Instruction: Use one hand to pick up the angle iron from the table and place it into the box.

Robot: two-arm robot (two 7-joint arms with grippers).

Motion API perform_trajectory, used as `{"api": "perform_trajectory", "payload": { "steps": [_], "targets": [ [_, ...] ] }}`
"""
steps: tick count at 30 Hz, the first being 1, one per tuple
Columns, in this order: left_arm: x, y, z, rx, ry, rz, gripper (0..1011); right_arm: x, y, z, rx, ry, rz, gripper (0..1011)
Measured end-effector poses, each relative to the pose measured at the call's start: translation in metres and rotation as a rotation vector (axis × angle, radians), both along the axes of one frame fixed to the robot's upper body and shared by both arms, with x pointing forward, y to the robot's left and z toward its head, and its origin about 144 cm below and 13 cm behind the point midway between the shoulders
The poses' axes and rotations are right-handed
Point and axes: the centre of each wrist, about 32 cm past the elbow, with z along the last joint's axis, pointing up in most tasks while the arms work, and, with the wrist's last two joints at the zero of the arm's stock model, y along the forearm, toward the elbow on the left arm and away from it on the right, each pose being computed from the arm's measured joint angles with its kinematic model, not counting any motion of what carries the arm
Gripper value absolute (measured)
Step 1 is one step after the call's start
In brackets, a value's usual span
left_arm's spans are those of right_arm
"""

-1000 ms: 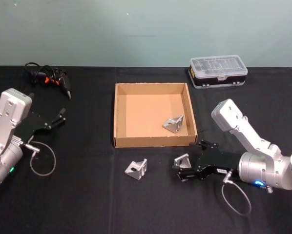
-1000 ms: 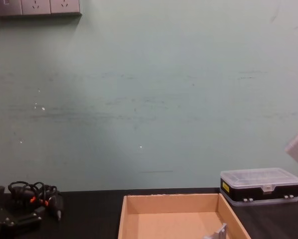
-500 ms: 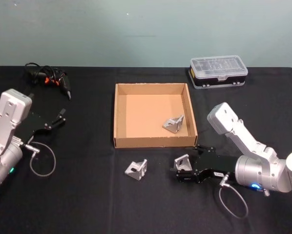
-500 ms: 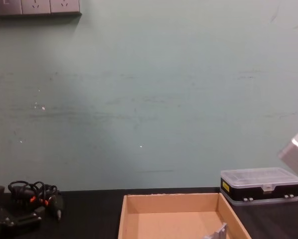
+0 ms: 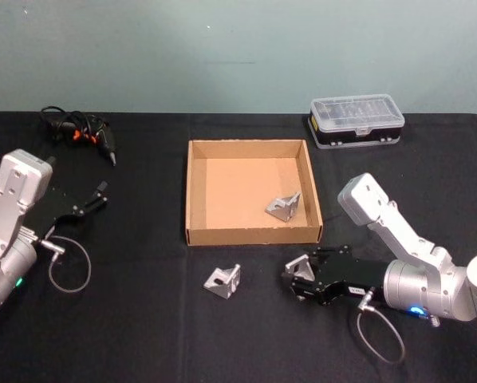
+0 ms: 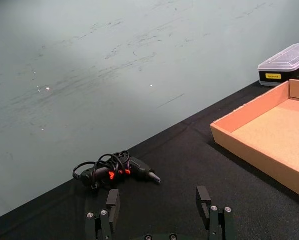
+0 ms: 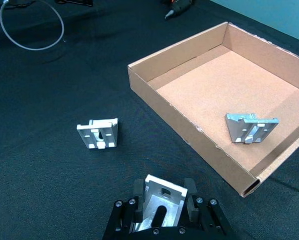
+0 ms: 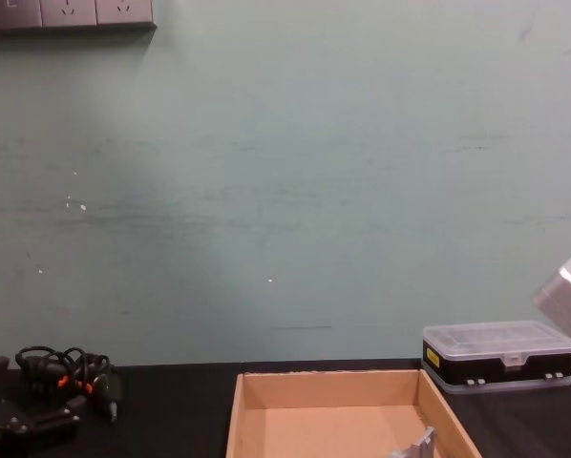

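No word, brand or number can be read anywhere in these views. The small black plastic case with clear lid (image 5: 356, 120), at the far right of the table (image 5: 143, 319), carries a yellow label (image 6: 272, 76) on the end of its black base, and there is dark print on it, but the print is too small to make out. A small white tag (image 5: 356, 290) sits on the black housing behind the right gripper (image 5: 297, 274), near and to the right, and whatever is written on it is likewise illegible
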Motion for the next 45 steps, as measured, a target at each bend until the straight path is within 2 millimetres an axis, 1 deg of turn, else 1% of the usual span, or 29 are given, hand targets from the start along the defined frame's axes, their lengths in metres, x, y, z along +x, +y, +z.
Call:
{"api": "perform_trajectory", "payload": {
  "steps": [7, 11, 20, 24, 26, 31, 32, 33, 45],
  "targets": [
    [0.0, 0.0, 0.0, 0.0, 0.0, 0.0, 1000, -0.001, 0.0, 0.0, 0.003, -0.002, -0.004, 487],
    [0.0, 0.0, 0.0, 0.0, 0.0, 0.0, 1000, -0.004, -0.001, 0.003, 0.013, -0.011, -0.008, 486],
    [0.0, 0.0, 0.0, 0.0, 0.0, 0.0, 1000, -0.012, -0.004, 0.027, 0.057, -0.078, -0.016, 486],
    [0.0, 0.0, 0.0, 0.0, 0.0, 0.0, 1000, -0.01, 0.0, 0.039, 0.076, -0.122, -0.024, 486],
    [0.0, 0.0, 0.0, 0.0, 0.0, 0.0, 1000, -0.009, 0.003, 0.043, 0.084, -0.134, -0.027, 486],
    [0.0, 0.0, 0.0, 0.0, 0.0, 0.0, 1000, 0.001, 0.016, 0.052, 0.098, -0.173, -0.03, 486],
    [0.0, 0.0, 0.0, 0.0, 0.0, 0.0, 1000, 0.011, 0.025, 0.055, 0.099, -0.188, -0.027, 486],
    [0.0, 0.0, 0.0, 0.0, 0.0, 0.0, 1000, 0.013, 0.027, 0.055, 0.098, -0.191, -0.026, 486],
    [0.0, 0.0, 0.0, 0.0, 0.0, 0.0, 1000, 0.056, 0.054, 0.052, 0.064, -0.164, -0.008, 486]
  ]
}}
